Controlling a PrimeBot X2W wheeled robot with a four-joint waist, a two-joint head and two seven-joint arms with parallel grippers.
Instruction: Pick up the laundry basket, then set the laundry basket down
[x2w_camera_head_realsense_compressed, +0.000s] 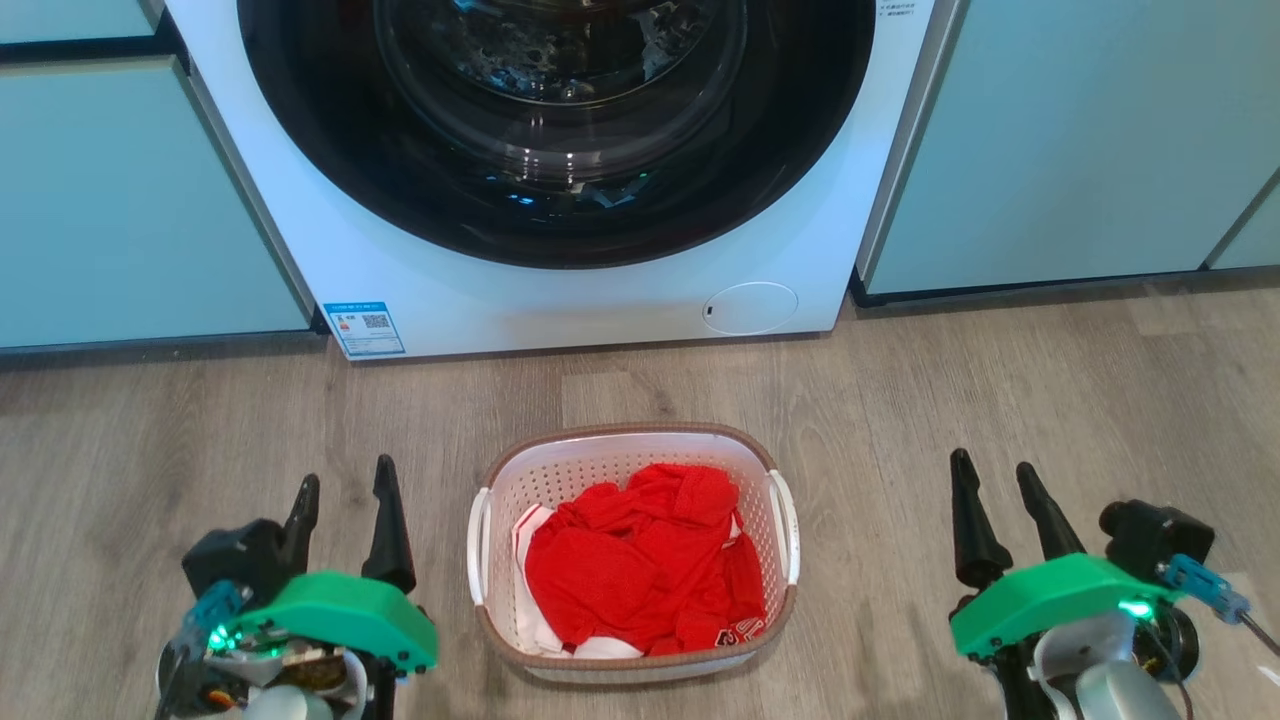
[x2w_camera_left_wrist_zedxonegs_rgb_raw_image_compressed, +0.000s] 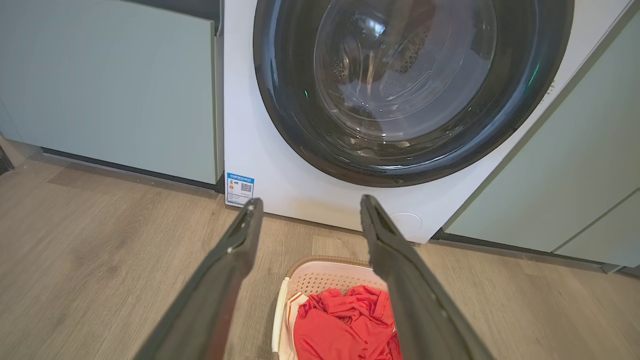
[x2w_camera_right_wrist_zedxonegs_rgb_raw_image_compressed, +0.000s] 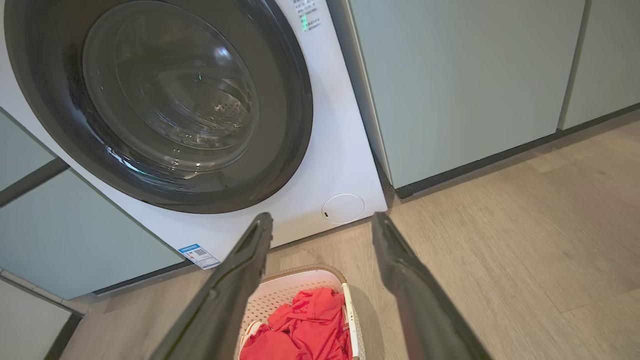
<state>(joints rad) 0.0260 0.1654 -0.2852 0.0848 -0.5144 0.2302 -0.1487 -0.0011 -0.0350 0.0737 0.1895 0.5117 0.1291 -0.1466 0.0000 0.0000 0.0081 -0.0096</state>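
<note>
The laundry basket (x2w_camera_head_realsense_compressed: 600, 462) is white and perforated, with a brown rim band. It stands on the wooden floor in front of the washing machine and holds red and white clothing (x2w_camera_head_realsense_compressed: 640, 560). One white handle is on each side. My left gripper (x2w_camera_head_realsense_compressed: 345, 487) is open, to the basket's left and apart from it. Open as well, my right gripper (x2w_camera_head_realsense_compressed: 995, 478) is farther off to its right. Both wrist views look over the basket (x2w_camera_left_wrist_zedxonegs_rgb_raw_image_compressed: 320, 277) (x2w_camera_right_wrist_zedxonegs_rgb_raw_image_compressed: 295, 285) between spread fingers (x2w_camera_left_wrist_zedxonegs_rgb_raw_image_compressed: 235, 250) (x2w_camera_right_wrist_zedxonegs_rgb_raw_image_compressed: 395, 250), which hold nothing.
A white front-loading washing machine (x2w_camera_head_realsense_compressed: 560, 290) with a dark round door stands just behind the basket. Pale green cabinets (x2w_camera_head_realsense_compressed: 130, 200) flank it on both sides. Bare wooden floor (x2w_camera_head_realsense_compressed: 1050, 380) lies left and right of the basket.
</note>
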